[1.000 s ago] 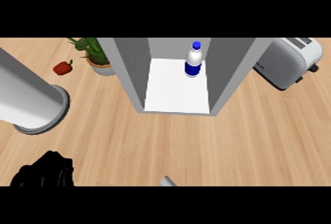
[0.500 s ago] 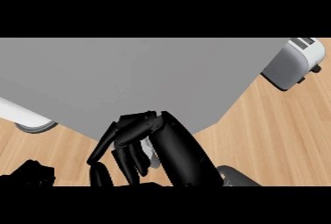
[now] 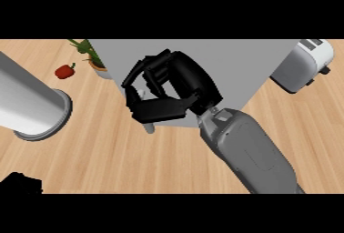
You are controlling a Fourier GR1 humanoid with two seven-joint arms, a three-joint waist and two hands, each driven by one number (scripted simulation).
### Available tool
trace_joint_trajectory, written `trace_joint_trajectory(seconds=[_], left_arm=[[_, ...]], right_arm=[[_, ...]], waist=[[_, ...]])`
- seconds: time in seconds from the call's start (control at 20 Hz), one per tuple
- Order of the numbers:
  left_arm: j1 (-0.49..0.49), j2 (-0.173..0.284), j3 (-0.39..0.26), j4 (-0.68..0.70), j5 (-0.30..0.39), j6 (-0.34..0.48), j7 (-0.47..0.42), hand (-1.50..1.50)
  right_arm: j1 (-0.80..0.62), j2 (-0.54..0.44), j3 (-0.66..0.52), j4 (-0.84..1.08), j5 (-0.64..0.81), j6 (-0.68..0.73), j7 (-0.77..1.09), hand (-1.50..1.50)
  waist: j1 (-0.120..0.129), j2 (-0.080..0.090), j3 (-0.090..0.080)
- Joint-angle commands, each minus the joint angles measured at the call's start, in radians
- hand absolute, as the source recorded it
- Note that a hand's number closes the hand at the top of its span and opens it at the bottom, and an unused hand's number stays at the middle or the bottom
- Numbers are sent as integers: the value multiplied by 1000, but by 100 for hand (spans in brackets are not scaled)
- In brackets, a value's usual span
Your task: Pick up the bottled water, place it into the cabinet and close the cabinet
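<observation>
The cabinet shows only as a flat grey door panel across the upper middle. The bottled water is hidden behind it. My right hand lies against that panel, fingers loosely bent with nothing in them and the thumb below. Its grey forearm runs in from the lower right. A small grey handle tip pokes out under the hand. Only a dark sliver of my left hand shows at the lower left corner.
A white toaster stands to the right of the cabinet. A large grey cylinder occupies the left side. A red pepper and a potted plant sit at the back left on the wooden counter.
One second ago the cabinet stood open with the bottle inside. The grey door then swung across it, and my right hand has since pushed the door further shut, forearm stretching in.
</observation>
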Motion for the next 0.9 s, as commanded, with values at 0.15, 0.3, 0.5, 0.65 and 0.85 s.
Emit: trace_joint_trajectory(seconds=[0.15,0.3,0.5,0.65,0.85], left_arm=[[40,-7,-1,-20,-24,-24,-16,150],[-8,-1,7,-3,-18,-22,13,150],[-8,9,13,-40,-14,-17,29,150],[-36,14,19,-32,-16,-9,48,150],[-49,-5,18,-26,-13,-3,44,150]], right_arm=[[-114,-65,-181,281,-46,104,-100,150],[-66,-70,-149,320,-17,138,-188,150],[-97,-116,-186,352,-40,193,-198,150],[-87,-120,-185,364,-40,205,-217,150],[-91,-128,-199,365,-53,224,-232,150]], waist=[[10,13,1],[4,19,1],[19,25,2],[17,31,1],[15,28,0]])
